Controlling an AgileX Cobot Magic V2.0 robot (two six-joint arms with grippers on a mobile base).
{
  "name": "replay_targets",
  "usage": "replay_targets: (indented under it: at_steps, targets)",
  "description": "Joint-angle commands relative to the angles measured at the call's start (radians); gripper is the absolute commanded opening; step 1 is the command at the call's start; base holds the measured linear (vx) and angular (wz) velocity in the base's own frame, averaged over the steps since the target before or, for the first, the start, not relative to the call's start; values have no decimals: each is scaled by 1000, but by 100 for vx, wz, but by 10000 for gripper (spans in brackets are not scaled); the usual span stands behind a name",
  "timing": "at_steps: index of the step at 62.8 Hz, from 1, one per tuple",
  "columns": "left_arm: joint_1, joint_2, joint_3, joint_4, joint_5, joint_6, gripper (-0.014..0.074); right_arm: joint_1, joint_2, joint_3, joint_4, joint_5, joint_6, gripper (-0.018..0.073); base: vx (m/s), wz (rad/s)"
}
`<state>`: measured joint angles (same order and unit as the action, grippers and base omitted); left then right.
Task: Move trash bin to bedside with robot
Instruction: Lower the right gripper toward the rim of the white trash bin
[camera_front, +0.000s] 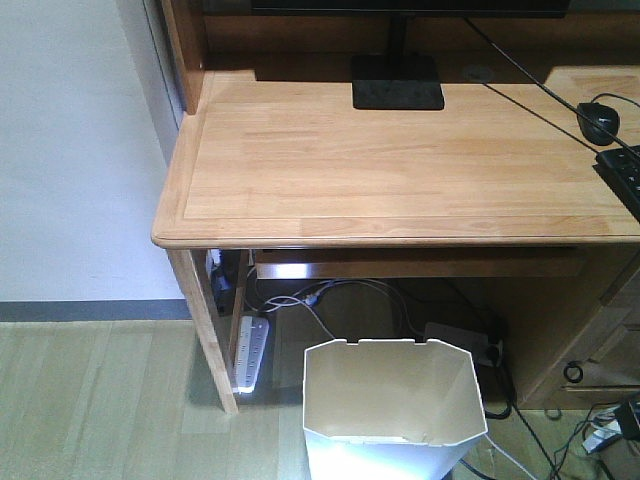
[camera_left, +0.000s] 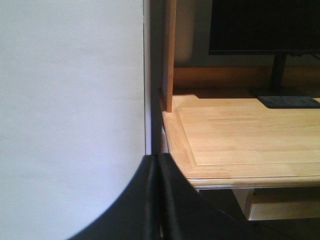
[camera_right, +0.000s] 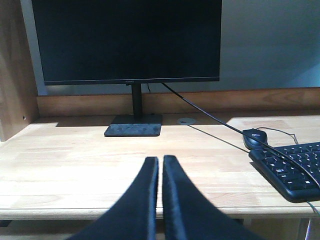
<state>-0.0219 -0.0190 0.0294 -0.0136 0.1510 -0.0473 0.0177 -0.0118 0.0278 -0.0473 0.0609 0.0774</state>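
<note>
Barely begun: the trash bin (camera_front: 390, 395) sits ungrasped on the floor (camera_front: 100, 400) by the worktop (camera_front: 400, 160), no bed visible, both jaws closed, empty.

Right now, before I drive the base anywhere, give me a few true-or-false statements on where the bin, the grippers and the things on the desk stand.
1. The trash bin stands upright on the floor in front of the desk. True.
2. The left gripper is clamped on the bin's rim. False: it is shut on nothing, up by the desk's left corner and the wall.
3. The right gripper is shut and holds nothing. True.
4. The monitor shows a picture. False: its screen is dark.
5. A keyboard and a mouse lie on the desk's right side. True.
</note>
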Motion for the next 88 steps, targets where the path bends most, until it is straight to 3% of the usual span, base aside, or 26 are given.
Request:
replay_targets:
  at_steps: [1, 88]
  targets:
    - [-5, -10, 28, -4, -78, -9, -6, -4, -12, 18, -4, -70, 2, -6, 0, 0]
    - [-5, -10, 28, -4, -78, -9, -6, -4, -12, 18, 5, -77, 3, -6, 0, 0]
